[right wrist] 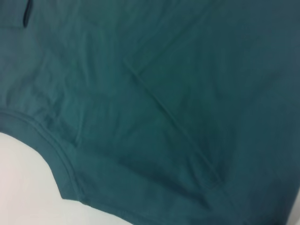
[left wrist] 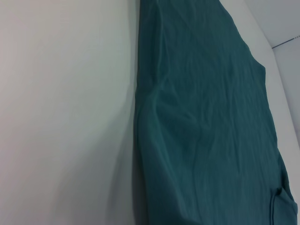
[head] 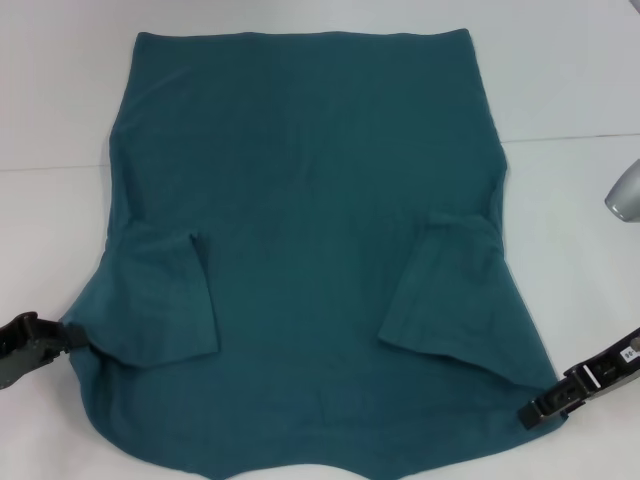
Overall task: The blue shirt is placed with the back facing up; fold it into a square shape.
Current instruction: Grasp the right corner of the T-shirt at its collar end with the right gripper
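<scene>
The blue shirt (head: pixel 310 200) lies flat on the white table (head: pixel 560 90), plain side up, collar toward me and hem at the far edge. Both short sleeves are folded inward onto the body, one on the left (head: pixel 165 300) and one on the right (head: pixel 445 295). My left gripper (head: pixel 72 335) sits at the shirt's near left shoulder edge. My right gripper (head: pixel 532 412) sits at the near right shoulder corner. The left wrist view shows the shirt's side edge (left wrist: pixel 206 117). The right wrist view shows the cloth (right wrist: pixel 164 93) close up with the neckline rim (right wrist: pixel 51 154).
A grey rounded part (head: pixel 625 190) juts in at the right edge of the head view. Bare white table (left wrist: pixel 65 117) lies to the left and right of the shirt. A seam line (head: pixel 570 138) crosses the table at the right.
</scene>
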Robot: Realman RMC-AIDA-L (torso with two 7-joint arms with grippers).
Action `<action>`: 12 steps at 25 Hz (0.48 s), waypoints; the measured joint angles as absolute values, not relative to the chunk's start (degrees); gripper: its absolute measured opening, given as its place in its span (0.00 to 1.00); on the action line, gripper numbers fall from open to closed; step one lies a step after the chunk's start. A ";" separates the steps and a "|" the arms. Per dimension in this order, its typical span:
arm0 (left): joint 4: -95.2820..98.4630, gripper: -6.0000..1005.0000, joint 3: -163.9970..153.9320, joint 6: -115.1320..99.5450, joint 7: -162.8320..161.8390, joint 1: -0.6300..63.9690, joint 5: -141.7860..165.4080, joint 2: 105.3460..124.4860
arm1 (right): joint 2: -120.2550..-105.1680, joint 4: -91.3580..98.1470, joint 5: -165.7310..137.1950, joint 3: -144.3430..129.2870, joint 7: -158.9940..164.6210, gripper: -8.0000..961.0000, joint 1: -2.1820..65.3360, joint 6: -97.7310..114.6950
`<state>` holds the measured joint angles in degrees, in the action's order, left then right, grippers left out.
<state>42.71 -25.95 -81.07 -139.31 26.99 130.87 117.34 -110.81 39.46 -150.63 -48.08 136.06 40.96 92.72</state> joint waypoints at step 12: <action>41.32 0.01 -26.05 -80.36 -139.03 27.57 130.87 117.16 | -112.78 39.37 -151.05 -48.20 136.23 0.96 42.73 92.72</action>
<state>41.32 -26.05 -80.36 -139.03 27.57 130.87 117.16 -112.78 39.37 -151.05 -48.20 136.23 42.73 92.72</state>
